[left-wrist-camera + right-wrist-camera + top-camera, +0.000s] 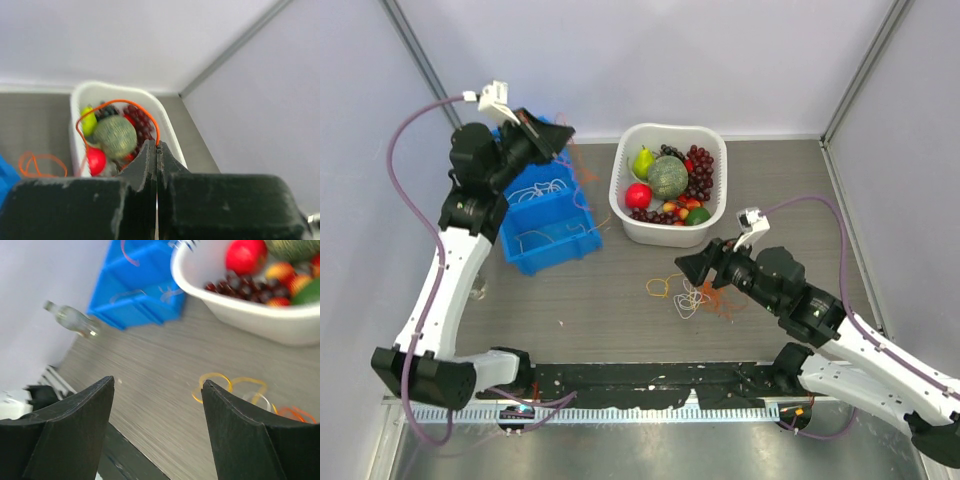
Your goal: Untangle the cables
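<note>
Where the left gripper (566, 133) hangs raised to the left of the white plastic tub of fruit (665, 236), its two fingers are pressed tight on one orange-red cord loop (117, 101). Right gripper (156, 382), in front of the tub: spread wide, holding nothing. Loose tangle on the table just in front of the tub: two yellow-orange loops (215, 376), white cord (690, 300), orange-red strands (724, 300). One blue plastic bin (535, 262) left of the tub, three compartments, white cords (542, 187) in the middle one. Tub: one netted green melon (668, 177), one red apple (638, 195), one pear (643, 160).
</note>
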Robot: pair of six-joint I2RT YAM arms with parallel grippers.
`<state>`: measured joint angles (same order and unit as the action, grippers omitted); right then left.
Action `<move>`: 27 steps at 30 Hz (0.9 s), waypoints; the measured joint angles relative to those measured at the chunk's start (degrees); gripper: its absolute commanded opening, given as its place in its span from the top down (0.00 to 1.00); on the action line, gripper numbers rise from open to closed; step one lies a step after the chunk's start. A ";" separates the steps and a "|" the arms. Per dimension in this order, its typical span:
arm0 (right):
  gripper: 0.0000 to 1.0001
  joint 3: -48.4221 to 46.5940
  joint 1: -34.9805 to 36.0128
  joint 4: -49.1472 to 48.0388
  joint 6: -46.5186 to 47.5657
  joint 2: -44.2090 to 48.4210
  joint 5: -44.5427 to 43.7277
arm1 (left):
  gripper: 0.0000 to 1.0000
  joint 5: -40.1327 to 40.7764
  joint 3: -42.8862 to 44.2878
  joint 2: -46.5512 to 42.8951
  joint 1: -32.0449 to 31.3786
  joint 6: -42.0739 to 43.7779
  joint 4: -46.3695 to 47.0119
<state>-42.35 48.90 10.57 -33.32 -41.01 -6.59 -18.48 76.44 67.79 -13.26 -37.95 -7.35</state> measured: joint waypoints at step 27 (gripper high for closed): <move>0.24 12.96 0.00 9.16 1.84 8.04 -10.86 | 1.00 3.21 37.99 40.98 19.56 -3.87 4.92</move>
<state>-29.39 48.90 19.73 -31.48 -32.97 -17.45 -15.27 114.43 108.77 6.31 -41.82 -2.44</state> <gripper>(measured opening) 0.758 0.009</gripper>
